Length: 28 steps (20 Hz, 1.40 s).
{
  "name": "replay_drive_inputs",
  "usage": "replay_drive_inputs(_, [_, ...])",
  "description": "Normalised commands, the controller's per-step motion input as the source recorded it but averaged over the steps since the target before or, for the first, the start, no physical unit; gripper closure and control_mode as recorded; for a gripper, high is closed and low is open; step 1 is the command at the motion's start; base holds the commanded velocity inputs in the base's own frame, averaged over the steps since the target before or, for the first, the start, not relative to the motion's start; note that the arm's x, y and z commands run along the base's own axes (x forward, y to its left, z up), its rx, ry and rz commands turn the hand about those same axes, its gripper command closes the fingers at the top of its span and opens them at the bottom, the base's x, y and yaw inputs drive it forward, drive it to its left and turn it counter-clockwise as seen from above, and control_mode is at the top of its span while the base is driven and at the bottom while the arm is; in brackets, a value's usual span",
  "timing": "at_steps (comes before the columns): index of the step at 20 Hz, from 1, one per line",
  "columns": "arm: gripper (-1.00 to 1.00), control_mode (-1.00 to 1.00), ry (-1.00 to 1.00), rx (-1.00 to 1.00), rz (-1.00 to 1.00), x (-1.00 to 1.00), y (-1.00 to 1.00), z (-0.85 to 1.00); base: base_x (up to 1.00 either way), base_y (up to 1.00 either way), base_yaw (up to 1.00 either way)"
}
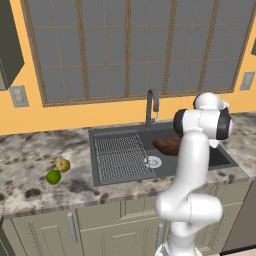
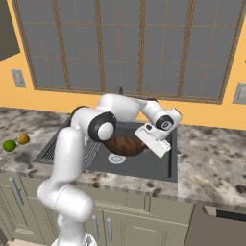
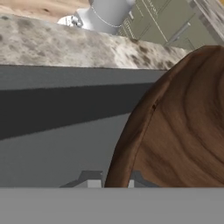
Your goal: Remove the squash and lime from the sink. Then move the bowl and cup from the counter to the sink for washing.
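The speckled stone counter (image 1: 30, 155) holds the dark sink (image 1: 120, 172). The yellow squash (image 1: 63, 165) and green lime (image 1: 53, 176) sit touching on the counter, far from the jaws, across the sink from them.

Bowl (image 1: 167, 145) half behind arm (rim cropped in hand view).

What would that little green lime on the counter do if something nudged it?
The lime looks like a smooth round ball, so it would probably roll at a light push. The squash sits close beside it and might block a roll that way. The counter looks flat with no raised lip in view, so it could perhaps wander toward the front edge.
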Motion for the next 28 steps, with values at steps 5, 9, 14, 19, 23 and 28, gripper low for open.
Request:
replay_drive_inputs(5, [1.0,-1.0,0.0,0.0,0.02,0.1,0.09,-0.19,0.0,0.0,0.0])
replay_drive_inputs(9, [1.0,-1.0,-0.02,0.0,0.02,0.11,0.1,-0.18,0.0,0.0,0.0])
replay_drive_inputs(14, [1.0,-1.0,-0.04,0.0,0.01,0.14,0.07,-0.19,0.0,0.0,0.0])
replay_drive_inputs(19, [1.0,-1.0,-0.06,0.0,0.0,0.15,0.06,-0.21,0.0,0.0,0.0])
replay_drive_inputs(23, [1.0,-1.0,-0.04,0.0,0.0,0.19,0.08,-0.22,0.0,0.0,0.0])
replay_drive_inputs(28, [1.0,-1.0,-0.04,0.0,0.0,0.22,0.02,-0.24,0.0,0.0,0.0])
